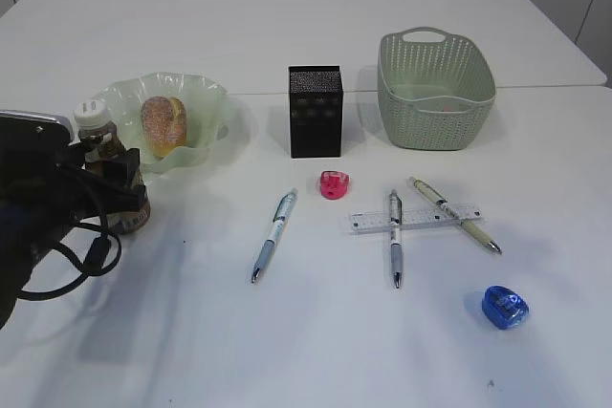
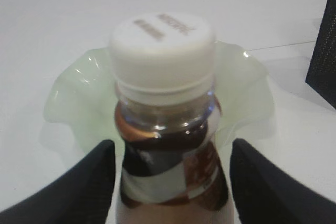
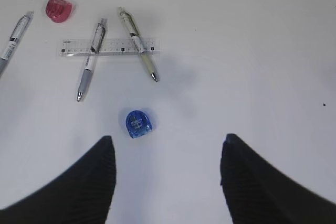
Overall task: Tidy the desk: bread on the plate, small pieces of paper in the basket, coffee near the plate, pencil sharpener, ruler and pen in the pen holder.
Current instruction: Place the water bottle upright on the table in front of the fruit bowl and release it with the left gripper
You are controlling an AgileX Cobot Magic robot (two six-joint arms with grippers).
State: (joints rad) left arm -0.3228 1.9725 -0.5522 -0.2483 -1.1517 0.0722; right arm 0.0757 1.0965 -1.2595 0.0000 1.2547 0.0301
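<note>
The left gripper [image 2: 170, 182] is seen low at the desk's [image 1: 316, 341] left edge, jaws spread with visible gaps either side of the upright coffee [image 2: 165, 124] beside the plate [image 2: 73, 103]. The right gripper [image 3: 165, 177], jaws open and empty, is held above the blue sharpener [image 3: 139, 123]. The coffee's base is on the desk.

The desk [image 1: 316, 332] is plain white, smooth and matt. The plate [image 1: 206, 102] is pale green translucent plastic, glossy at its ruffled rim. The coffee [image 2: 165, 129] is clear glossy plastic with a matt white cap. The basket [image 1: 435, 93] is matt perforated plastic. The pen holder [image 1: 316, 112] is black mesh. The ruler [image 3: 107, 46] is clear plastic. The bread [image 1: 163, 124] has a rough speckled crust.
</note>
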